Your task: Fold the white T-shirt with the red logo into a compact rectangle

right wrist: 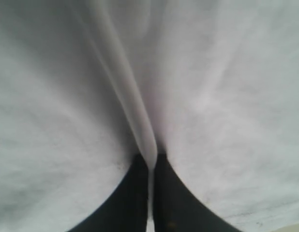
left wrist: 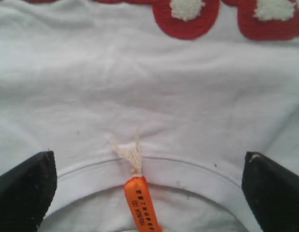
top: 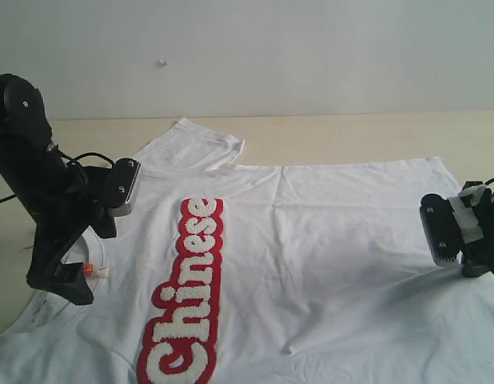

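Note:
The white T-shirt (top: 311, 240) lies spread flat on the table, neck to the left, hem to the right. The red logo (top: 187, 296) reading "Chinese" runs down its chest, and its edge shows in the left wrist view (left wrist: 188, 29). My left gripper (left wrist: 148, 191) is open just above the ribbed collar (left wrist: 202, 176). Its black fingers (left wrist: 23, 193) stand wide apart either side of the orange neck tag (left wrist: 141, 203). Over the shirt's right edge, my right gripper (right wrist: 150, 166) is shut on a pinched ridge of white fabric (right wrist: 125, 82).
The pale wooden table (top: 351, 136) shows bare behind the shirt, up to a plain wall. One sleeve (top: 199, 140) points toward the back. The left arm (top: 39, 184) stands over the shirt's neck end and the right arm (top: 463, 228) at the right border.

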Action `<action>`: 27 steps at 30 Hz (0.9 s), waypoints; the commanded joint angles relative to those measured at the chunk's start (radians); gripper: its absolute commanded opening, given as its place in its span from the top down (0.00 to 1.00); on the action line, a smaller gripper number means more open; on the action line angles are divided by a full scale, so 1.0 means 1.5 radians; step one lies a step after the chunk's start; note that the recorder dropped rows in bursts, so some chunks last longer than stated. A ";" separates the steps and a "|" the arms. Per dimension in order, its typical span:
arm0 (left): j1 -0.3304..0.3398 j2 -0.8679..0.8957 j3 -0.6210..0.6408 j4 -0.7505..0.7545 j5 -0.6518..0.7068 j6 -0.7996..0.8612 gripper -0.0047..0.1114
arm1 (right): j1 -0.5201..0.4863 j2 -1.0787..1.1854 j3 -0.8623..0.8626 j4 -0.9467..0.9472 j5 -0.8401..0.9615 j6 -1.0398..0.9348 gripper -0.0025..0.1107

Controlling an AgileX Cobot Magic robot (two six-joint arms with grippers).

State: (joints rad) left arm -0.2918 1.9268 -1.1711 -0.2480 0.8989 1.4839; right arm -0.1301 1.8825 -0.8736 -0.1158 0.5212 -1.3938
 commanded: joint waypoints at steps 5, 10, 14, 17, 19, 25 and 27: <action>0.002 0.031 -0.002 -0.007 0.004 -0.017 0.05 | -0.002 0.040 0.012 0.064 -0.005 0.023 0.98; 0.002 0.072 -0.002 -0.007 0.002 -0.035 0.05 | -0.002 0.040 0.012 0.066 0.009 0.023 0.98; 0.002 0.091 -0.002 -0.008 0.006 -0.038 0.05 | -0.002 0.040 0.012 0.066 0.009 0.023 0.98; 0.002 0.097 -0.002 -0.017 0.008 -0.052 0.05 | -0.002 0.040 0.012 0.066 0.009 0.023 0.98; 0.002 0.097 -0.002 -0.014 -0.011 -0.055 0.05 | -0.002 0.040 0.012 0.066 0.003 0.023 0.98; 0.002 0.067 -0.002 0.033 -0.033 -0.072 0.05 | -0.002 0.040 0.012 0.066 -0.006 0.025 0.98; 0.002 0.050 -0.002 0.036 -0.056 -0.073 0.05 | -0.002 0.040 0.012 0.069 -0.006 0.025 0.98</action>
State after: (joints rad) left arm -0.2901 2.0157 -1.1845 -0.2255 0.8705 1.3924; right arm -0.1358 1.8888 -0.8757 -0.0589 0.4904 -1.3657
